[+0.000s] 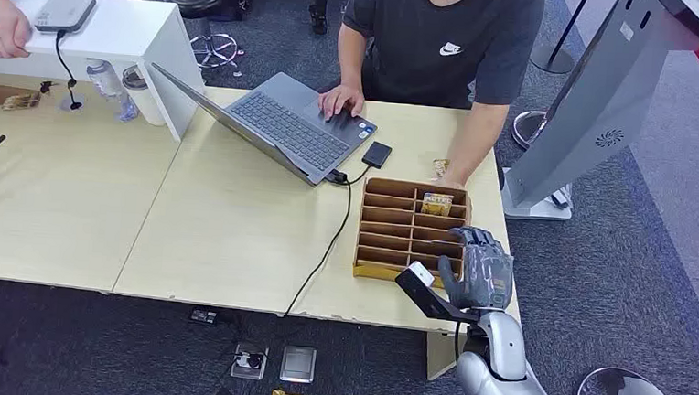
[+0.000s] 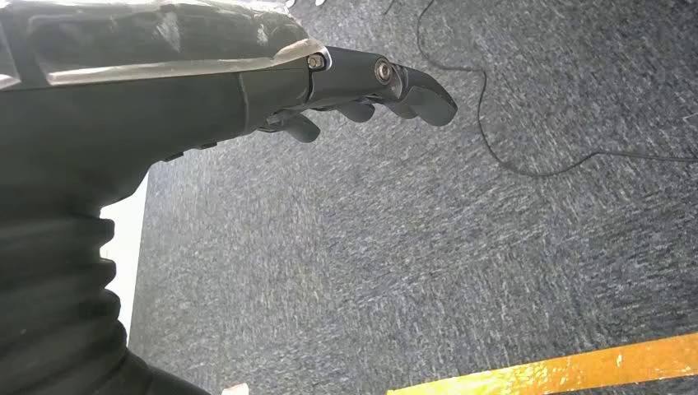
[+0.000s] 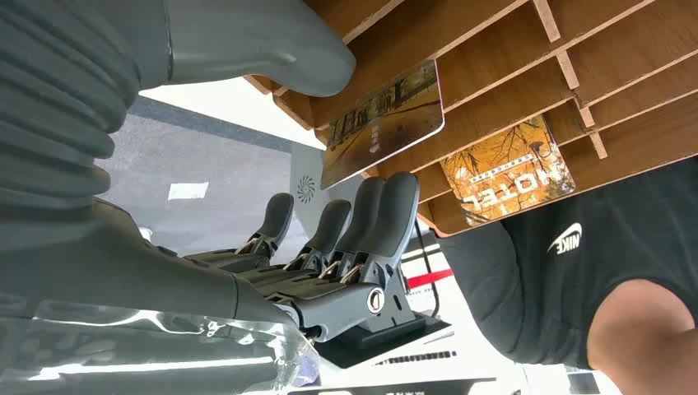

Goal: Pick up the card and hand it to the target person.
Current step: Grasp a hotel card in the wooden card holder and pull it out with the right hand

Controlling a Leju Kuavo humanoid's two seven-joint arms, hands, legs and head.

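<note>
Right hand (image 3: pixel 329 156) is open around a card (image 3: pixel 383 123) in the wooden organizer (image 1: pixel 389 237); left hand (image 2: pixel 362 90) hangs loosely curled, holding nothing.

Head high; wrists close (left floorward)

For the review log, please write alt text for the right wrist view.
The robot's right hand is open around a brown printed card, thumb and fingers apart, in a slotted wooden organizer. A second, orange card sits in a slot, and a person in a dark T-shirt sits beyond.
</note>
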